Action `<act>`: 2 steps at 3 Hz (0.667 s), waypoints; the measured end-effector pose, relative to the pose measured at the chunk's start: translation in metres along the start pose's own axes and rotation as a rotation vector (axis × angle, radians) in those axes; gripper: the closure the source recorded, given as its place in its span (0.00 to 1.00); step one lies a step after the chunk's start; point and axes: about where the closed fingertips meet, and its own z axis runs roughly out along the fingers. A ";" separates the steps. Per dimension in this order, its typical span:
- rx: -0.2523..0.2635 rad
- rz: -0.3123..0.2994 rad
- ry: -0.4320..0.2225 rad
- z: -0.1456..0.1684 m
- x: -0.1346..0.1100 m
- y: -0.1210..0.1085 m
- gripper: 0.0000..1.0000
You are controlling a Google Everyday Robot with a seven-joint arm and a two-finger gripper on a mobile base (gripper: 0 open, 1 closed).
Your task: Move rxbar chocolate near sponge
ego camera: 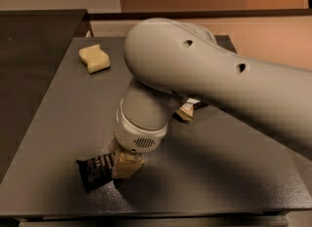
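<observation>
The rxbar chocolate (pixel 95 170), a flat black wrapper with white print, is near the table's front left edge and tilted, its left end sticking out. My gripper (pixel 125 166) hangs from the big grey arm (pixel 204 75). Its cream fingers (pixel 129 164) are shut on the bar's right end, just above the table. The pale yellow sponge (pixel 95 58) lies at the far left of the table, well away from the gripper and the bar.
The dark grey table (pixel 234 172) has its front edge close below the gripper. A brown-and-cream snack bag (pixel 187 110) shows partly from behind the arm at mid-table. A darker surface (pixel 34 50) adjoins the table on the left.
</observation>
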 end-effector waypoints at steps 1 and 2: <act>0.025 0.002 -0.032 -0.020 -0.015 -0.015 1.00; 0.053 0.010 -0.066 -0.042 -0.037 -0.040 1.00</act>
